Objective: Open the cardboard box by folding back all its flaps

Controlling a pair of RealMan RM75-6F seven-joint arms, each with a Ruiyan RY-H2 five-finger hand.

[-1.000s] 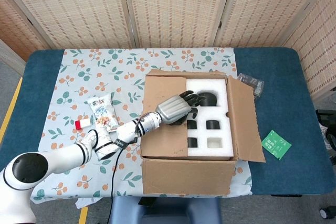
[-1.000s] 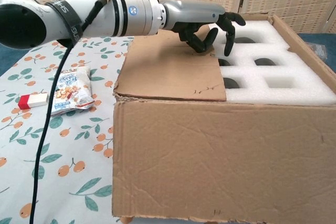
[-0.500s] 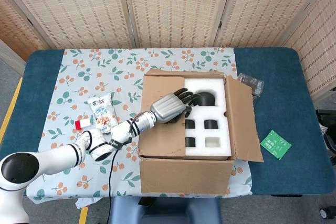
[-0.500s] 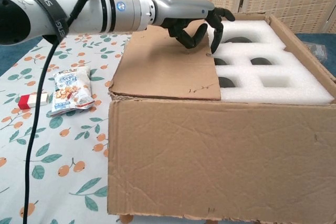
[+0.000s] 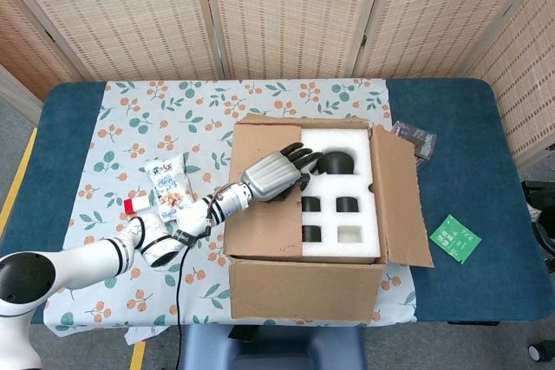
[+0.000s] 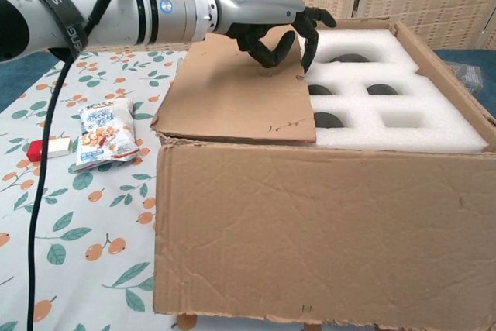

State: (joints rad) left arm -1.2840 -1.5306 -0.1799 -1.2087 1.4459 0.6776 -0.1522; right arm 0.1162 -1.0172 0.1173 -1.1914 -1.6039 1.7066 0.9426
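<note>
The cardboard box (image 5: 303, 288) stands mid-table with a white foam insert (image 5: 342, 201) showing inside. Its left flap (image 5: 260, 205) lies flat over the box's left half. The right flap (image 5: 401, 201) leans outward, and the front flap hangs down the front wall. My left hand (image 5: 279, 172) rests on the left flap with its fingers curled. In the chest view the left hand (image 6: 271, 29) has fingertips (image 6: 305, 50) hooked down over the left flap's (image 6: 232, 94) free edge, beside the foam insert (image 6: 395, 110). My right hand is out of sight.
A snack packet (image 5: 166, 186) and a small red-and-white block (image 5: 134, 205) lie on the floral cloth left of the box. A green packet (image 5: 457, 238) and a dark clear-wrapped item (image 5: 414, 137) lie on the blue table to the right.
My left hand has drawn back to the left with its fingers hooked on the flap's edge. The whole box has slid a little left with it.
</note>
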